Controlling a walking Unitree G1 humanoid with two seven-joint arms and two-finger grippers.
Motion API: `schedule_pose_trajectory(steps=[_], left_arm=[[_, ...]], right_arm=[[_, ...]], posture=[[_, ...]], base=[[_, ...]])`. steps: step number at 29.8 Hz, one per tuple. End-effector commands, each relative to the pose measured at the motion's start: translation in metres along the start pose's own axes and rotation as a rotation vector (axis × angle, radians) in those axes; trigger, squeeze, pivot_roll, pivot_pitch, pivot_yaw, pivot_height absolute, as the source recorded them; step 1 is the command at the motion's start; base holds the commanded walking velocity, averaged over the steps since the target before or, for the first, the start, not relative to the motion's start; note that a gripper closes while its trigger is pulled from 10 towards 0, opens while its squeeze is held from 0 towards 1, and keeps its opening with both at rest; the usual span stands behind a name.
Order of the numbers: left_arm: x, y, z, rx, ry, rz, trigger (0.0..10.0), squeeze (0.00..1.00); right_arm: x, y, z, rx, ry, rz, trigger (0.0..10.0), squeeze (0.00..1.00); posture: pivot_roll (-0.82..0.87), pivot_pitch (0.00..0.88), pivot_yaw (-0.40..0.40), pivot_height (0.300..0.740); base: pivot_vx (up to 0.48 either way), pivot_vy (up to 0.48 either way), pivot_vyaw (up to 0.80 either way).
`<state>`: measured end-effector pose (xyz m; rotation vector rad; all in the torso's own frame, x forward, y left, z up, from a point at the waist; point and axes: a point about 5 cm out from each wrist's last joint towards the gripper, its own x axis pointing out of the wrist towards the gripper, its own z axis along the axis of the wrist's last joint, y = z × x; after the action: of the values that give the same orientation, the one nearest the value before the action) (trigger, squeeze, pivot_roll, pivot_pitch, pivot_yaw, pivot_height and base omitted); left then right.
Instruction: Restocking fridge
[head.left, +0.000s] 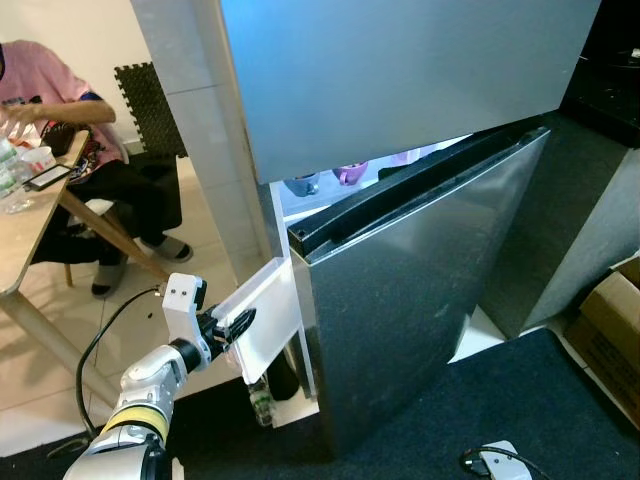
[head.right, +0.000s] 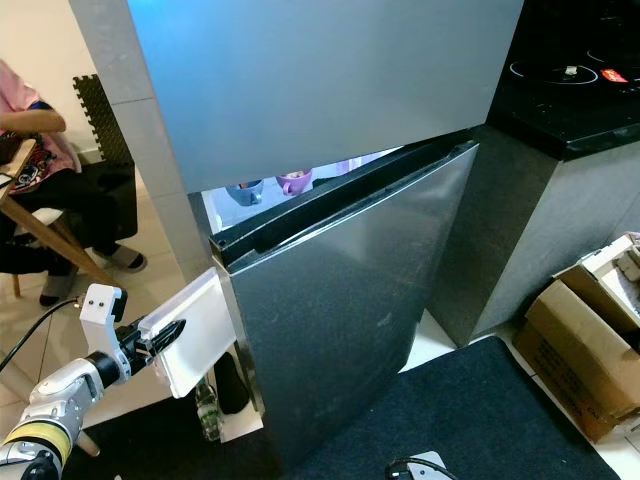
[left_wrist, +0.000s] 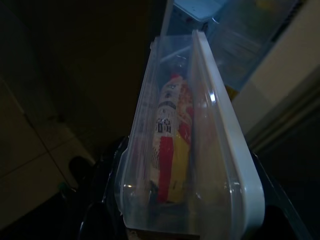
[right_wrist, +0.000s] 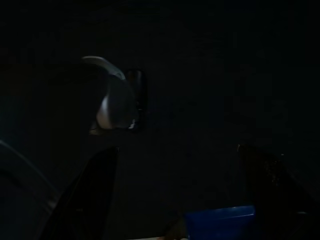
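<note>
The grey fridge has its lower door (head.left: 420, 300) standing ajar below the closed upper door (head.left: 400, 70). A clear box with a white lid is at the door's open edge. My left gripper (head.left: 238, 325) is shut on the end of that box, one finger (left_wrist: 97, 200) on each side. Inside the clear box (left_wrist: 220, 150) lies a red and yellow packet (left_wrist: 172, 140). A bottle (head.left: 262, 400) stands on the floor by the fridge. Purple and blue cups (head.left: 350, 172) show in the lit gap. My right gripper (right_wrist: 180, 195) hangs open in the dark.
A person (head.left: 50, 100) sits at a wooden table (head.left: 30, 230) on the left, legs toward the fridge. A cardboard box (head.left: 610, 330) stands at the right by a dark counter (head.right: 570, 90). A dark mat (head.left: 520, 400) lies before the fridge, with the white camera mount of my right arm above it.
</note>
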<state>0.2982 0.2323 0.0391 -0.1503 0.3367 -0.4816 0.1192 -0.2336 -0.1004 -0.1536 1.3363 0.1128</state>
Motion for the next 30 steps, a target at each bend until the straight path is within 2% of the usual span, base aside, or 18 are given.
schedule_pose_trajectory(steps=[1, 3, 6, 11, 14, 18, 21, 26, 30], left_arm=[[0.016, -0.023, 0.004, 0.053, 0.019, -0.189, 10.0, 0.0], [0.017, -0.028, 0.0, 0.054, 0.037, -0.215, 10.0, 0.0], [0.016, -0.028, -0.005, 0.058, 0.052, -0.198, 10.0, 0.0], [0.015, -0.034, -0.012, 0.021, 0.048, -0.229, 10.0, 0.0], [0.019, -0.043, -0.016, 0.014, 0.054, -0.277, 10.0, 0.0], [0.029, -0.064, -0.014, -0.028, 0.013, -0.388, 10.0, 0.0], [0.032, -0.071, -0.015, -0.039, 0.009, -0.421, 10.0, 0.0], [0.028, -0.068, -0.024, -0.039, 0.048, -0.385, 10.0, 0.0], [0.012, -0.05, -0.046, -0.066, 0.136, -0.252, 10.0, 0.0]], right_arm=[[0.001, 0.004, 0.003, 0.005, -0.009, 0.008, 10.0, 0.0], [0.001, 0.006, 0.003, -0.003, -0.01, 0.015, 10.0, 0.0], [0.001, 0.007, 0.002, 0.006, -0.012, 0.016, 10.0, 0.0], [0.002, 0.011, 0.002, -0.012, -0.009, 0.024, 10.0, 0.0], [0.002, 0.011, 0.0, -0.005, 0.0, 0.014, 10.0, 0.0], [0.002, 0.008, -0.007, -0.005, 0.04, 0.001, 10.0, 0.0], [0.001, 0.005, -0.014, -0.004, 0.08, -0.02, 10.0, 0.0], [0.001, 0.002, -0.02, 0.002, 0.117, -0.04, 10.0, 0.0], [0.0, 0.001, -0.027, 0.024, 0.146, -0.05, 10.0, 0.0]], posture=[[0.01, 0.014, 0.04, 0.74], [0.01, 0.02, 0.044, 0.74], [0.01, 0.031, 0.044, 0.74], [0.0, 0.026, 0.049, 0.74], [0.01, 0.024, 0.046, 0.74], [0.01, 0.022, 0.045, 0.74], [0.0, 0.023, 0.044, 0.74], [0.0, 0.024, 0.046, 0.74], [0.0, 0.025, 0.047, 0.74]], base=[[0.0, 0.0, 0.0], [0.0, 0.0, 0.0], [0.0, 0.0, 0.0], [0.0, 0.0, 0.0], [0.0, 0.0, 0.0], [0.0, 0.0, 0.0], [0.0, 0.0, 0.0], [0.0, 0.0, 0.0], [0.0, 0.0, -0.79]])
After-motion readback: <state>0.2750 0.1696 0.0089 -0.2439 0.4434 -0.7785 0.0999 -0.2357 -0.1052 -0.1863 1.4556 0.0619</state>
